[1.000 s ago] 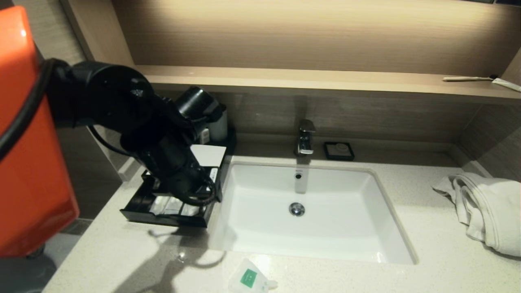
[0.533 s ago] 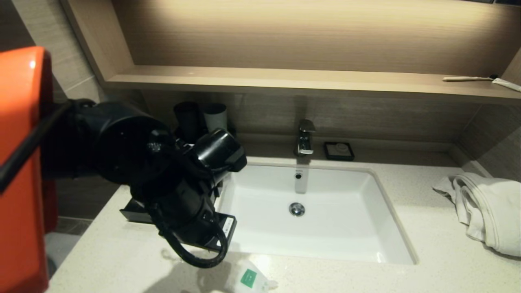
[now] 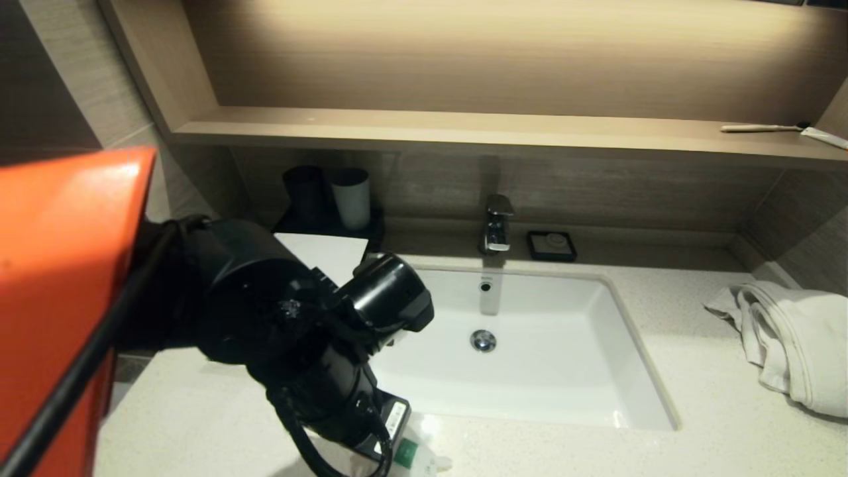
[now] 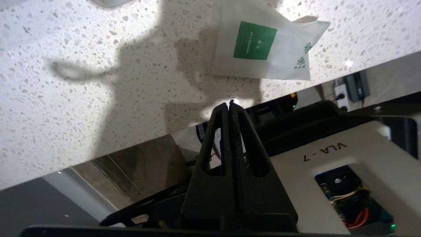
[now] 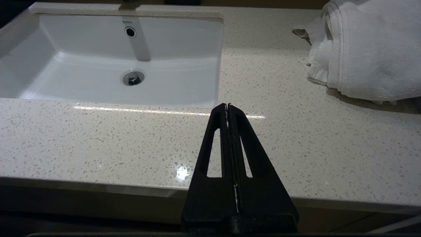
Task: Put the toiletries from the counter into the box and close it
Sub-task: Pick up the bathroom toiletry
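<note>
Hovering over shower-cap packet [image 4: 260, 49], left pincer [image 4: 229, 102] closed.

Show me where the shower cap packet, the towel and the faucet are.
shower cap packet [image 4: 255, 40], left wrist view, green label.
towel [image 3: 792, 338], head view, folded middle.
faucet [image 3: 497, 228], head view, metal body.

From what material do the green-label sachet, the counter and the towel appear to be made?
Sachet: probably matte paper or thin plastic film; flat, creased, with a printed green square. Counter: speckled stone or quartz composite, polished, since it reflects the light. Towel: white terry cloth, with looped pile and stitched hems. The shut left gripper is over the counter edge near the sachet; the right gripper is parked, shut.
</note>
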`<state>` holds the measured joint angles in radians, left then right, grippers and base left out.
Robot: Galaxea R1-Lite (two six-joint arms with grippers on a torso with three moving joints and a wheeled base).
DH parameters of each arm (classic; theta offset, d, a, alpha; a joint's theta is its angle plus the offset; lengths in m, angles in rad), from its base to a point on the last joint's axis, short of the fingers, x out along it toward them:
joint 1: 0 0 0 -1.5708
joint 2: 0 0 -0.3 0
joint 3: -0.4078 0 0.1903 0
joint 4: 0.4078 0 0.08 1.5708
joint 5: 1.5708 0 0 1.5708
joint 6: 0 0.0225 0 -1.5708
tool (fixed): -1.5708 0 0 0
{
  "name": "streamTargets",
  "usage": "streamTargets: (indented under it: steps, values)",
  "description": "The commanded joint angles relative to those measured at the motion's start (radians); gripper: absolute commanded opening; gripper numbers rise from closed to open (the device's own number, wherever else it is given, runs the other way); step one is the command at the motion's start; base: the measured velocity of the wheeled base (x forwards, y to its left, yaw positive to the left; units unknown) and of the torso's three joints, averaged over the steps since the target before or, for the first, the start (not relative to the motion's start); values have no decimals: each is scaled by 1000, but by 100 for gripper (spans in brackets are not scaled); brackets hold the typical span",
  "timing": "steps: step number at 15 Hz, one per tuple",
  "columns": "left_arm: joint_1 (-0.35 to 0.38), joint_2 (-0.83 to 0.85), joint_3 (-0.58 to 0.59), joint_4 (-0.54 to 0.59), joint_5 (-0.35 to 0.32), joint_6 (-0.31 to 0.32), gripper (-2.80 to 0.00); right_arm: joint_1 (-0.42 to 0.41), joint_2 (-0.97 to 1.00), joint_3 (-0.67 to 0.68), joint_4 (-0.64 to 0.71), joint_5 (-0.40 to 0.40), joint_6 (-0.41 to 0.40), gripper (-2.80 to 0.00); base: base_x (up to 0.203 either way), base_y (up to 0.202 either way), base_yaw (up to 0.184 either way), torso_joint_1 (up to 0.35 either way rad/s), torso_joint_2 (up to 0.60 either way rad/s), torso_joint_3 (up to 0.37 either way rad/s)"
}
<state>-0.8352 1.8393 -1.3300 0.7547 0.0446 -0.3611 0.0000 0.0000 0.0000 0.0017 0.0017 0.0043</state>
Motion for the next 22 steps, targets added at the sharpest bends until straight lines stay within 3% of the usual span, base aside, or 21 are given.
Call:
streamTargets:
  steps: [1, 3, 8, 15, 22]
  values:
    - [-2, 33, 2, 8, 1, 70, -280, 0, 0, 0, 0, 0, 0, -280, 0, 0, 0, 0, 0, 0]
    - [-29, 59, -12, 9, 1, 142, -280, 0, 0, 0, 0, 0, 0, -280, 0, 0, 0, 0, 0, 0]
    - [-73, 124, -81, 12, 1, 208, -280, 0, 0, 0, 0, 0, 0, -280, 0, 0, 0, 0, 0, 0]
    - [-107, 140, -73, 5, 1, 228, -280, 0, 0, 0, 0, 0, 0, -280, 0, 0, 0, 0, 0, 0]
    - [-126, 196, -178, 4, 11, 234, -280, 0, 0, 0, 0, 0, 0, -280, 0, 0, 0, 0, 0, 0]
